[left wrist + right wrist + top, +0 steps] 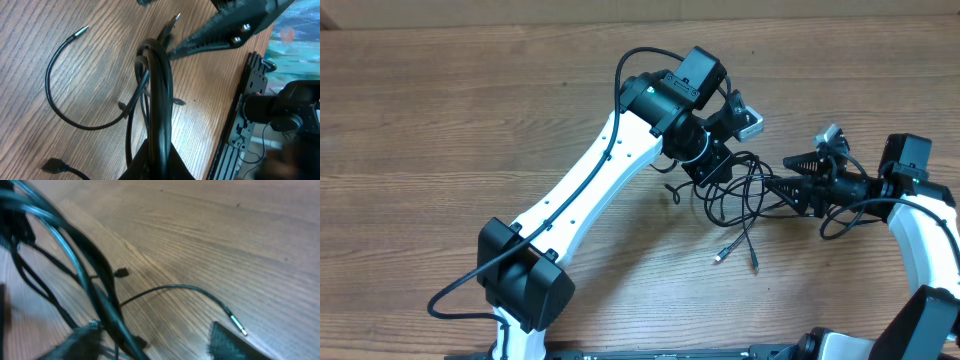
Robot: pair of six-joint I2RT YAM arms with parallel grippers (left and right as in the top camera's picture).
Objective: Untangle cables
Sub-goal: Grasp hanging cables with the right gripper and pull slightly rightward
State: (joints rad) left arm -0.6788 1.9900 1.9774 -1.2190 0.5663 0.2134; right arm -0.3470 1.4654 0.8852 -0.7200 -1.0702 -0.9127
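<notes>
The cables are thin black wires in a loose tangle at the table's centre right, with two plug ends trailing toward the front. My left gripper is shut on a bunch of them; in the left wrist view the wires run straight up out of its closed fingers. A loose strand ends in a silver plug. My right gripper is open at the tangle's right side. In the right wrist view the wires pass just inside its left finger, and a silver plug lies by the other finger.
The wooden table is bare to the left and back. A black metal rail runs along the table's edge near my right arm's base. The right arm's own thicker black cable loops beside its wrist.
</notes>
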